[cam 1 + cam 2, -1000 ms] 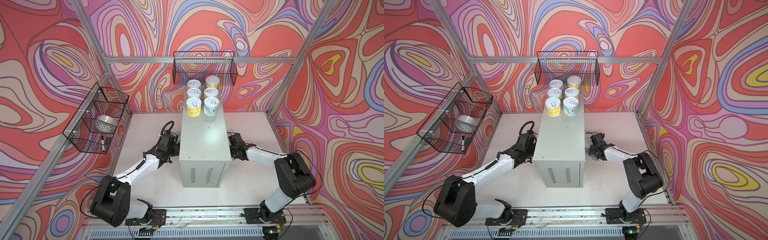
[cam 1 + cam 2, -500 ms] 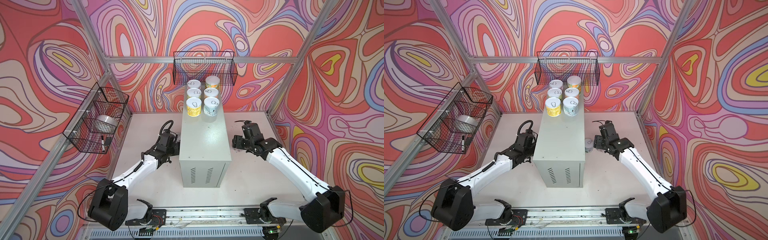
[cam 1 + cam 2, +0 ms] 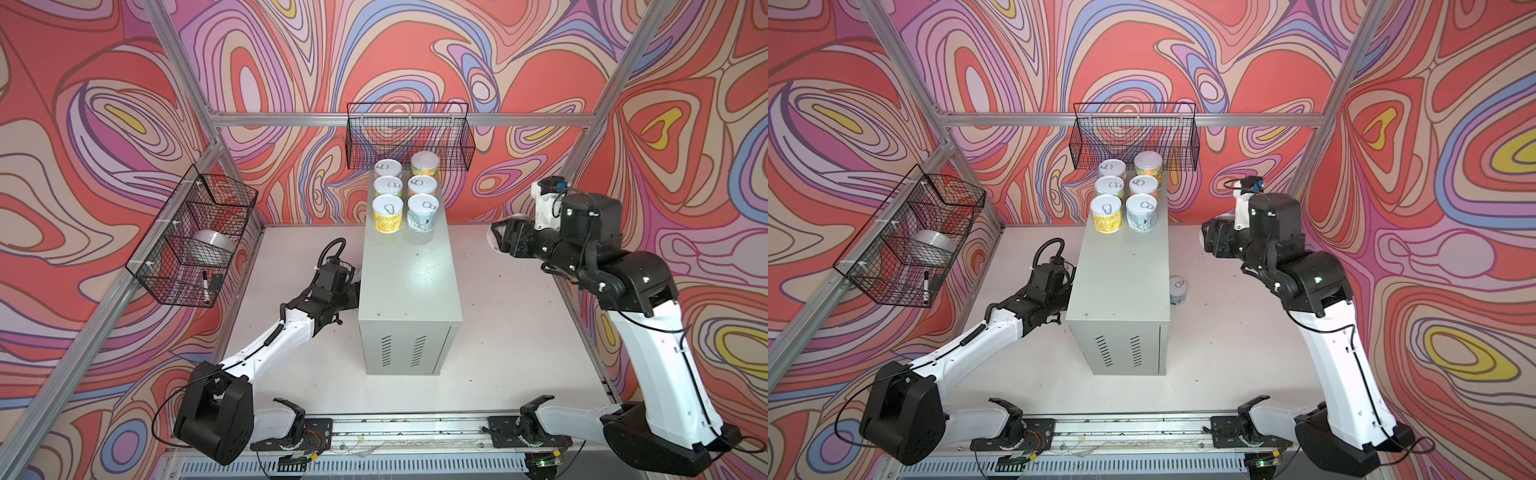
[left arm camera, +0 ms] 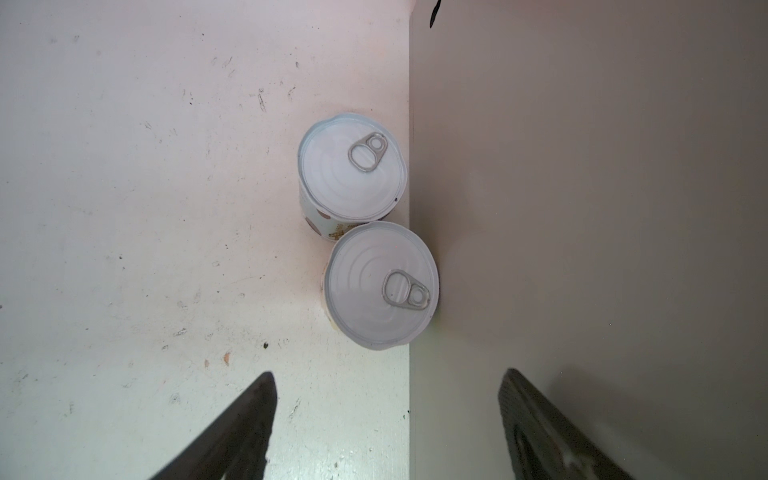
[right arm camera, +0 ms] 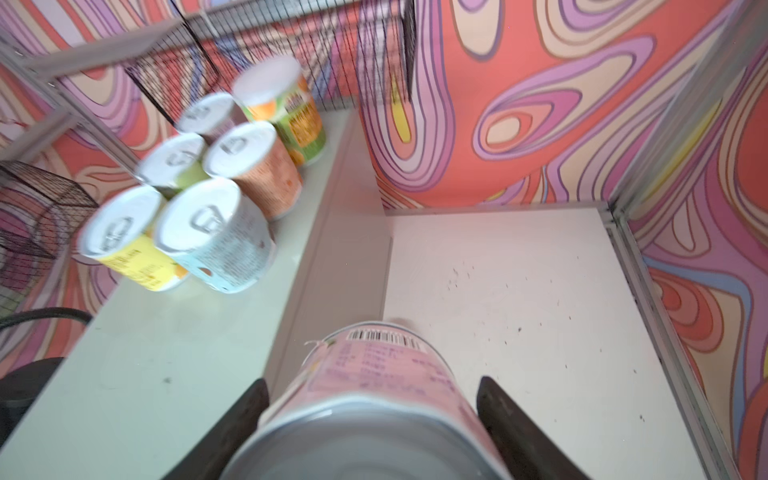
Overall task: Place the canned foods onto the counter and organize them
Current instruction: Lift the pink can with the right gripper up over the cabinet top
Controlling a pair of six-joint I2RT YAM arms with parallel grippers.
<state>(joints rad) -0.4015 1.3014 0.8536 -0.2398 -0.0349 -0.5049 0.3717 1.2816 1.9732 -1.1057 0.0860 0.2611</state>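
Note:
The counter (image 3: pixel 407 282) stands mid-table, and several canned foods (image 3: pixel 387 213) are grouped in two rows at its far end. My right gripper (image 5: pixel 370 415) is shut on a pink can (image 5: pixel 374 374), held raised to the right of the counter (image 5: pixel 166 353); in both top views it (image 3: pixel 505 237) hangs above the table. My left gripper (image 4: pixel 386 415) is open and empty, low against the counter's left side (image 4: pixel 582 208). Just ahead of it, two upright cans (image 4: pixel 353 166) (image 4: pixel 382 286) touch that side. In a top view, one more can (image 3: pixel 1178 291) stands on the table right of the counter.
A black wire basket (image 3: pixel 195 237) on the left wall holds a white roll (image 3: pixel 214 245) and a marker. Another wire basket (image 3: pixel 409 137) hangs on the back wall just behind the cans. Aluminium frame posts bound the white table (image 3: pixel 519 332).
My right arm has lifted the pink can from low beside the counter's right side up and away to the right. The left arm has barely moved.

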